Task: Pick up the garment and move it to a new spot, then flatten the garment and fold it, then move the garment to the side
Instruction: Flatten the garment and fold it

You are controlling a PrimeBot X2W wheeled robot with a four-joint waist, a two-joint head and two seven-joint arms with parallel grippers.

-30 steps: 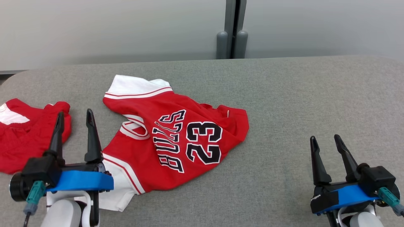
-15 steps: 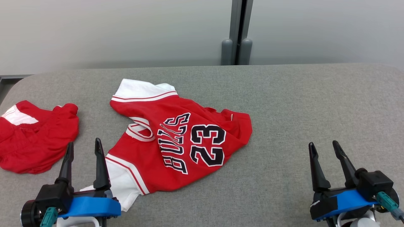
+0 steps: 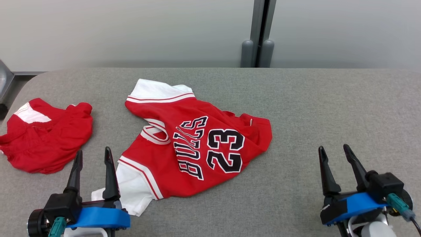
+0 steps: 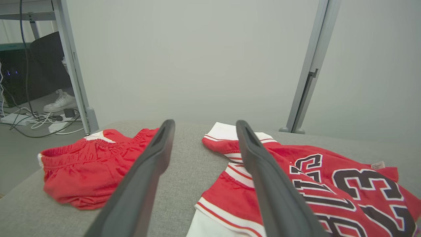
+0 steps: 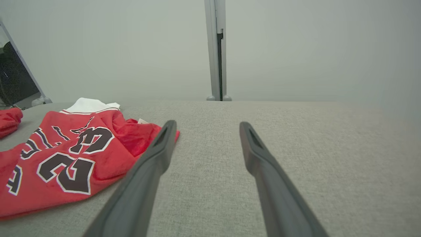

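Red jersey (image 3: 197,144) lies crumpled on grey table (image 3: 312,105). Left gripper (image 3: 93,150) and right gripper (image 3: 332,146) hover empty, jaws wide

A wide table (image 3: 329,105) covered in grey woven fabric spans the lower two thirds of the head view, with a rounded corner at the upper left. A red jersey (image 3: 197,144) with white sleeves lies rumpled left of centre, its black lettering and the number 23 facing up and one white sleeve reaching toward the lower left. A crumpled pair of red shorts (image 3: 49,138) lies apart from it near the left edge.
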